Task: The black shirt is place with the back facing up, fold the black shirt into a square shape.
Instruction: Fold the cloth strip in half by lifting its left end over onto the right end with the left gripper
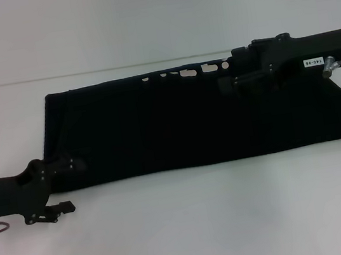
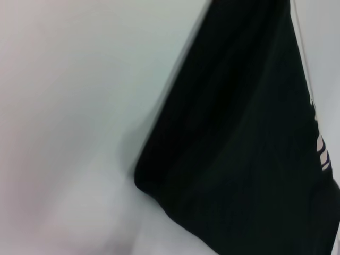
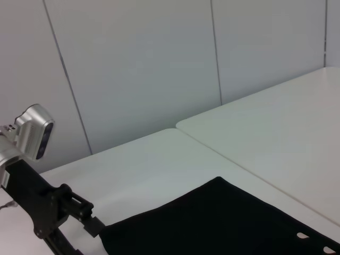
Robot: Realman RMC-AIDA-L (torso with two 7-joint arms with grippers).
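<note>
The black shirt [image 1: 182,122] lay flat on the white table [image 1: 192,227] as a long horizontal band, already folded lengthwise, with its far edge running along the table's rear portion and its near edge roughly straight. The band's left end showed a slanted edge, and the right end reached toward the right arm. The left gripper [image 1: 63,182] sat at the near left corner of the shirt; one finger overlapped the fabric's lower-left edge while another projected over bare table just beside it, so the jaws stood apart, though whether any cloth lay between them could not be told. The right gripper [image 1: 224,81] extended from the right over the far edge of the shirt, with white marks on the shirt lying along that edge, just left of the gripper. Its jaws were open, but how far, and whether they held fabric, could not be told against the dark cloth. The left wrist view showed a corner of the shirt [image 2: 234,149] on the pale table surface. The right wrist view showed the shirt's end [image 3: 223,218], the left gripper [image 3: 85,218] touching its corner, and a panelled wall [image 3: 159,64] behind.
</note>
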